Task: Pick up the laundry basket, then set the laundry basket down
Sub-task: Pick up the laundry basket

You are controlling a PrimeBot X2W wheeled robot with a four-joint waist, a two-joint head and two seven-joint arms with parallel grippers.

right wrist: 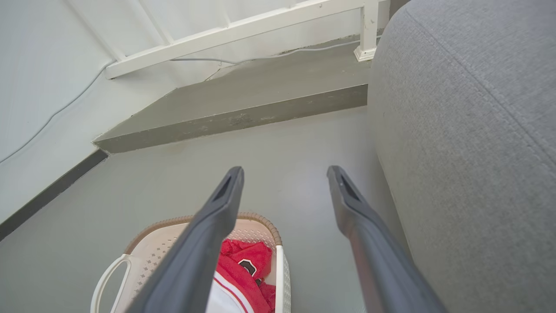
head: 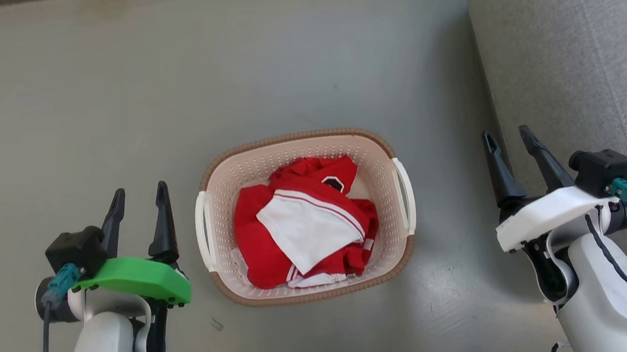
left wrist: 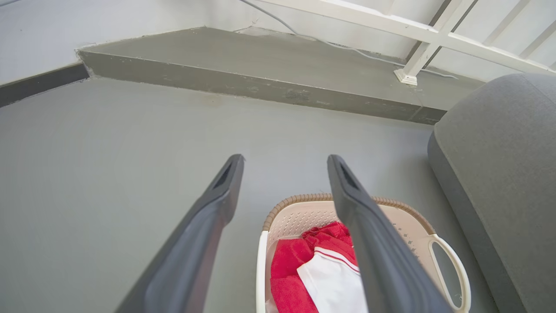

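One laundry basket [head: 299, 137] between two splayed claws [head: 140, 187] [head: 505, 131]

Left gripper [head: 141, 187], jaws parted, empty, right gripper [head: 505, 130], jaws parted, empty

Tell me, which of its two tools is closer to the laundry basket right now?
The left tool. It hangs just beside the laundry basket, off its left handle, open. The right tool stands farther off the right handle, beside the grey sofa, also open.
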